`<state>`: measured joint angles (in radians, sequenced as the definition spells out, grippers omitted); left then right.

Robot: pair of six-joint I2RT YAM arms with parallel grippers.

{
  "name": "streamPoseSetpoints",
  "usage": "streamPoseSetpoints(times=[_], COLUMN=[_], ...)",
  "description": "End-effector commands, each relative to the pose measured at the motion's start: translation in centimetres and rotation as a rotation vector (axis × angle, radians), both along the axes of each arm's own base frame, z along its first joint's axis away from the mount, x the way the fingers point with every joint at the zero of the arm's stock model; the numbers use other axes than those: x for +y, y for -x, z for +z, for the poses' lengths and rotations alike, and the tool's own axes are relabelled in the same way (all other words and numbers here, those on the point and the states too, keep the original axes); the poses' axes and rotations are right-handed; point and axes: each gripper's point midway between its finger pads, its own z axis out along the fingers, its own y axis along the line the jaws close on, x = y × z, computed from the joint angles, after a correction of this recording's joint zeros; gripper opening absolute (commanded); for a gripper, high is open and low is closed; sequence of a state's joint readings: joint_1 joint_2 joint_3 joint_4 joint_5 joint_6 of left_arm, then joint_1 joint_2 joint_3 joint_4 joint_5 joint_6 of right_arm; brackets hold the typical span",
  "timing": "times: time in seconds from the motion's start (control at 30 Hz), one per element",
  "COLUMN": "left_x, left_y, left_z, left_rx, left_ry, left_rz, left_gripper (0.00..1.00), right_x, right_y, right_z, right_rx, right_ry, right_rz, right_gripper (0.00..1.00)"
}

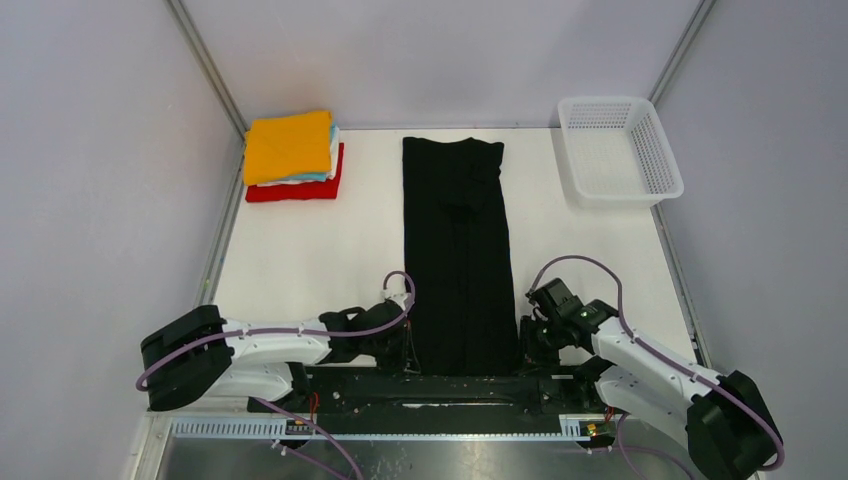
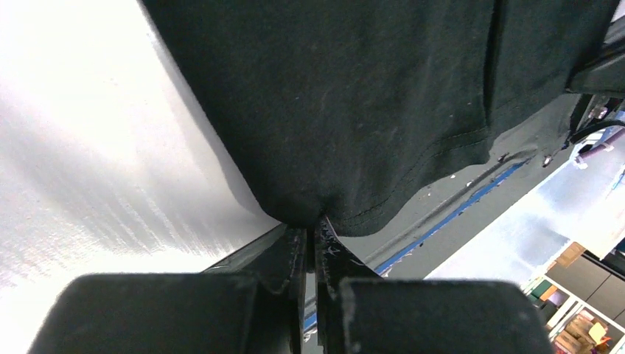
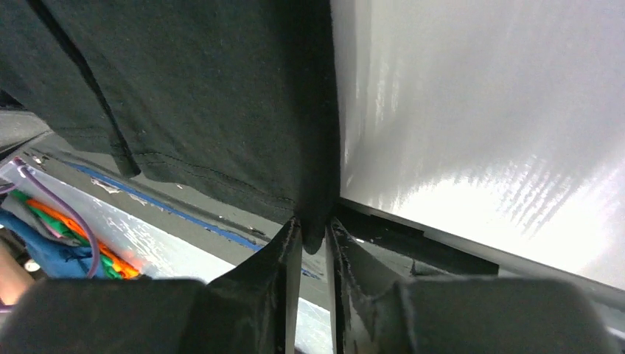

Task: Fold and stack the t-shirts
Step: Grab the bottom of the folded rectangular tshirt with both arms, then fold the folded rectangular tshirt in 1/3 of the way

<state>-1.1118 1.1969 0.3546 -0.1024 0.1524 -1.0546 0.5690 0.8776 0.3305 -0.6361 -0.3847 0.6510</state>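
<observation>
The black t-shirt (image 1: 458, 250) lies as a long narrow strip down the middle of the table, running from the far edge to the near edge. My left gripper (image 1: 405, 342) is at its near left corner and is shut on the hem (image 2: 311, 225). My right gripper (image 1: 527, 342) is at the near right corner. Its jaws (image 3: 313, 225) are closing on the folded edge of the black cloth (image 3: 206, 88). At the far left stands a stack of folded t-shirts: orange (image 1: 288, 145) on top, white and light blue beneath, red (image 1: 300, 191) at the bottom.
A white mesh basket (image 1: 606, 102) stands at the far right corner. The near table edge and the black arm rail (image 1: 450, 385) run right under both grippers. Grey walls enclose the table on three sides.
</observation>
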Motion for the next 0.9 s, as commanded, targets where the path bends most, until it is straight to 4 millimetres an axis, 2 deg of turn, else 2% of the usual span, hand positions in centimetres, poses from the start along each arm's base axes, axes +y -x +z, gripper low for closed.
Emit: streamPoseSetpoints(times=[0.0, 0.17, 0.3, 0.43, 0.57, 0.73, 0.87], left_x=[-3.0, -3.2, -3.5, -3.8, -3.4, -2.2, -1.2], left_y=[-0.8, -1.4, -2.6, -4.6, -8.1, -13.5, -17.8], left_z=[3.2, 5.2, 7.2, 9.0, 10.4, 12.5, 13.3], left_rx=[-0.059, -0.12, -0.194, -0.257, -0.304, -0.384, -0.429], left_ry=[0.13, 0.187, 0.208, 0.227, 0.24, 0.242, 0.216], left_rz=[-0.044, -0.045, -0.038, -0.01, 0.071, 0.204, 0.271], left_gripper=[0.0, 0.0, 0.0, 0.0, 0.0, 0.0, 0.0], right_x=[1.8, 2.2, 3.0, 3.8, 4.8, 5.8, 5.0], right_y=[-0.3, -1.4, -2.8, -4.7, -7.7, -13.2, -17.6], right_z=[0.7, 2.2, 4.4, 6.3, 7.9, 9.7, 10.6], right_rx=[0.007, -0.054, -0.135, -0.218, -0.297, -0.398, -0.432], right_ry=[-0.09, -0.111, -0.152, -0.178, -0.192, -0.223, -0.218], right_rz=[0.022, 0.031, 0.03, 0.033, 0.01, -0.094, -0.186], right_gripper=[0.19, 0.06, 0.04, 0.03, 0.01, 0.0, 0.0])
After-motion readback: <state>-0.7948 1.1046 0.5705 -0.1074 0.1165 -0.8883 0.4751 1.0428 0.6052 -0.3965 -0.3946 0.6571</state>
